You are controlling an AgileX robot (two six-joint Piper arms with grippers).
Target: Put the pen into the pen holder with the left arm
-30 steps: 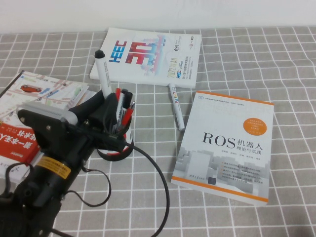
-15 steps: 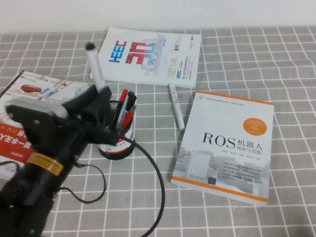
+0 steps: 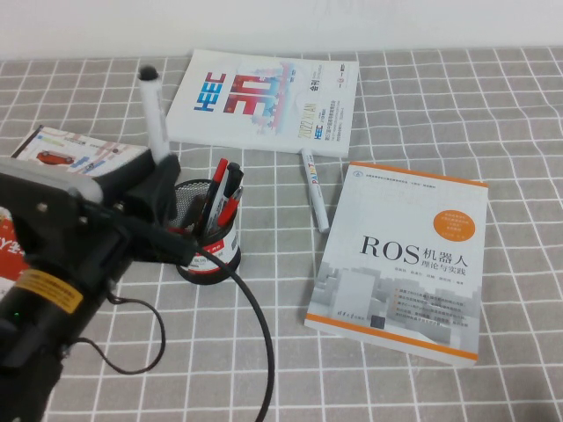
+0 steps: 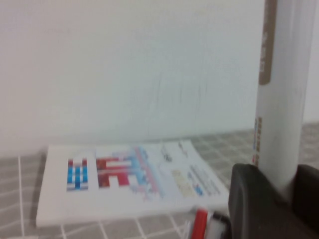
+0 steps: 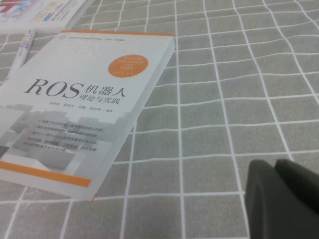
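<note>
Left gripper (image 3: 161, 176): fingers clamp the pen (image 3: 155, 119), upright, just beside the pen holder (image 3: 208, 236).
Advice: centre over cup, then lower.
Right gripper (image 5: 284, 199): parked; fingers closed.

A grey checked tablecloth (image 3: 457, 105) covers the table. The HEC book (image 3: 264, 101) lies at 12 o'clock, the ROS book (image 3: 405, 259) at 3 o'clock. A lettered white marker (image 3: 314, 189) lies between them. A third book (image 3: 75, 154) lies at 9 o'clock.

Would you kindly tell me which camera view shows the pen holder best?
The high view: most of the pen holder shows there, mesh cup, label and pens inside, right of the left tool. The left wrist view catches only a few pen tops; the right wrist view shows none.
</note>
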